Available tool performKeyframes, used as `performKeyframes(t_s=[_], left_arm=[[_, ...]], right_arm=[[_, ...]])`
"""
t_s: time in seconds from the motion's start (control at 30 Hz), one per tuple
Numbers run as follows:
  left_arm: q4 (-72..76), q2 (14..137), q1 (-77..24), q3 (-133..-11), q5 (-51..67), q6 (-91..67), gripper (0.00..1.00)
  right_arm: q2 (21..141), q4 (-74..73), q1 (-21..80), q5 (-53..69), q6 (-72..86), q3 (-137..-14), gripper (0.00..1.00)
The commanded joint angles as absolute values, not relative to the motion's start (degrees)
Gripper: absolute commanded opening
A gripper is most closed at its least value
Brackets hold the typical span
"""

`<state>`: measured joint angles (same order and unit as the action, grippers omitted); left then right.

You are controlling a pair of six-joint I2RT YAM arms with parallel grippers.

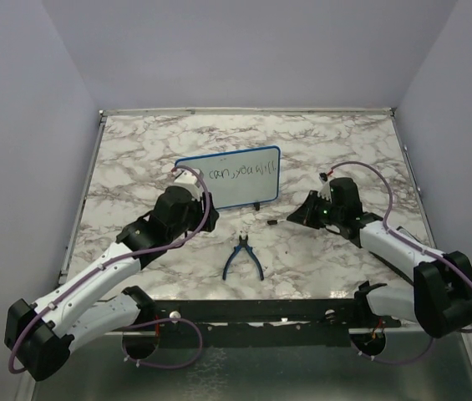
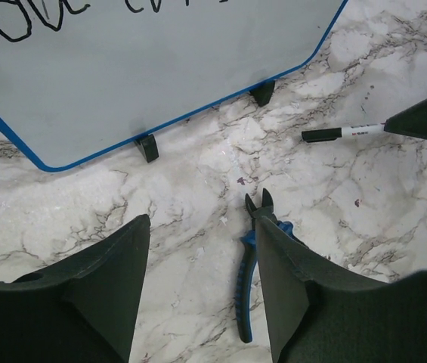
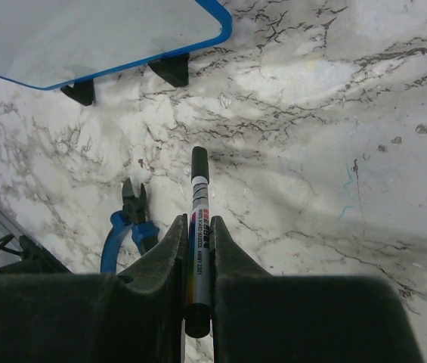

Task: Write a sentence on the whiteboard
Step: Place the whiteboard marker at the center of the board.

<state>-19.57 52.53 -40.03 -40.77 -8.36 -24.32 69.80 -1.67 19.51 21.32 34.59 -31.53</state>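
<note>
Whiteboard (image 1: 229,190), propped mid-table on small feet, looks light and easily tipped; best held by its blue frame. Right gripper (image 3: 199,231) clamps the marker (image 3: 199,189); left gripper (image 2: 202,231) stands apart, empty.

We count one whiteboard (image 1: 229,177), carrying one line of writing, the sentence (image 1: 242,171), and standing on two black feet (image 2: 147,146). We count one marker (image 3: 199,193), one pair of blue-handled pliers (image 1: 242,257) and one marble table (image 1: 135,150). We count two arms and so two grippers, the left gripper (image 2: 202,227) and the right gripper (image 3: 198,227), each with two dark fingers (image 2: 100,287).
</note>
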Motion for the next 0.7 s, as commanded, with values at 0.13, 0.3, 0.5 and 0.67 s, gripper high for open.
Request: performKeyframes(t_s=[0.13, 0.3, 0.5, 0.67], left_arm=[[-20.74, 49.60, -37.74, -40.94, -9.40, -25.14, 0.69], [-20.93, 49.59, -36.58, -41.37, -9.95, -25.05, 0.74], [-21.09, 49.86, -34.83, -42.63, -10.47, -24.83, 0.78], [-22.21, 49.73, -32.15, -44.14, -10.87, -23.67, 0.85]], right_arm=[[73.96, 0.78, 18.10, 19.85, 35.92, -30.24, 0.23], [71.17, -4.16, 18.10, 13.50, 35.52, -30.84, 0.44], [67.95, -9.99, 18.10, 5.87, 34.59, -32.90, 0.62], [65.27, -14.76, 18.09, -1.21, 33.23, -36.06, 0.71]])
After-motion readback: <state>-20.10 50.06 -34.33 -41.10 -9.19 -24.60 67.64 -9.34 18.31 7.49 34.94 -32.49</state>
